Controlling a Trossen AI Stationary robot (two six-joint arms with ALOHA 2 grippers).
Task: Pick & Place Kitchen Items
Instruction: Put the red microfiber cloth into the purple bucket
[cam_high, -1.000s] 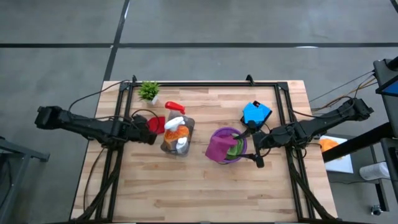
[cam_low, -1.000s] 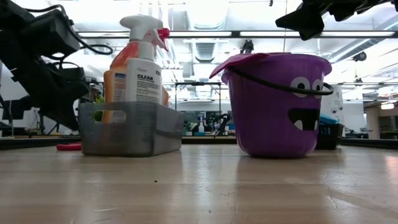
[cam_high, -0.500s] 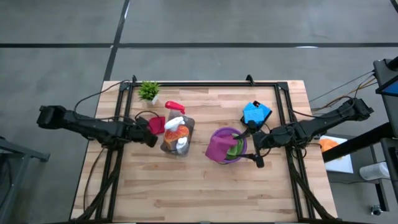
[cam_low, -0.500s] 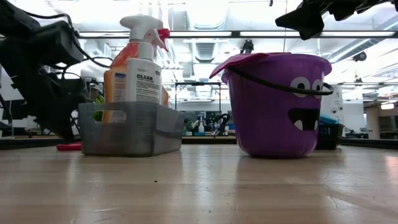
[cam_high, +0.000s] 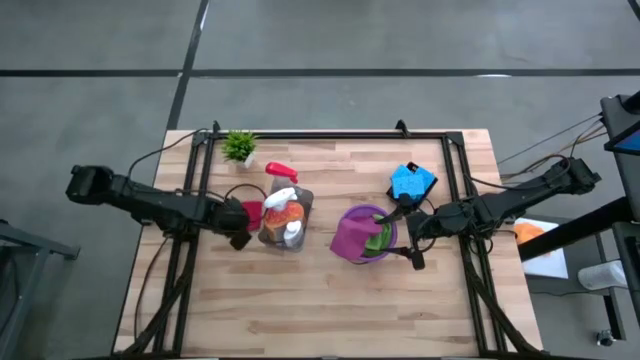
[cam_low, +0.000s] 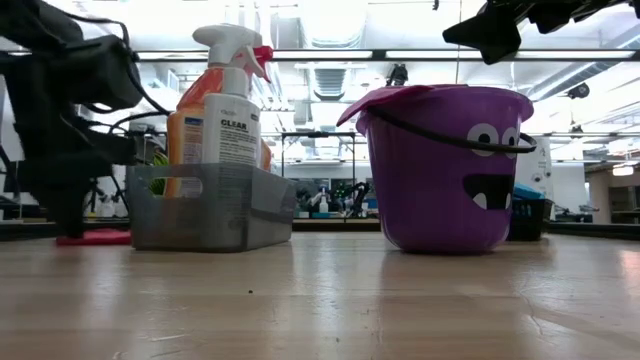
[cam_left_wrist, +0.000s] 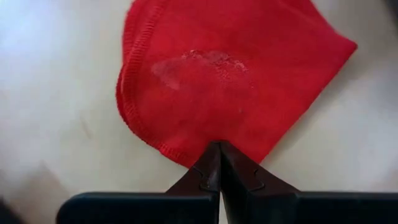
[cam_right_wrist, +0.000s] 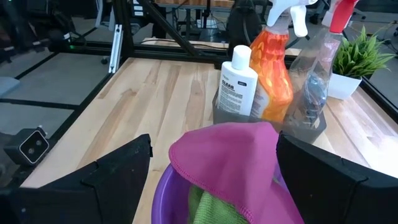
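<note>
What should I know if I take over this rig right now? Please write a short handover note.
Left pincer: shut, its tip pinching the edge of the red cloth, which lies flat on the wooden table beside the grey plastic bin.
Right pincer: open, empty, above the purple plastic bucket.
Done: orange spray bottle and smaller bottles in the bin; magenta cloth and green cloth in the bucket.
Left: red cloth on the table and blue sponges in the small black basket.
</note>
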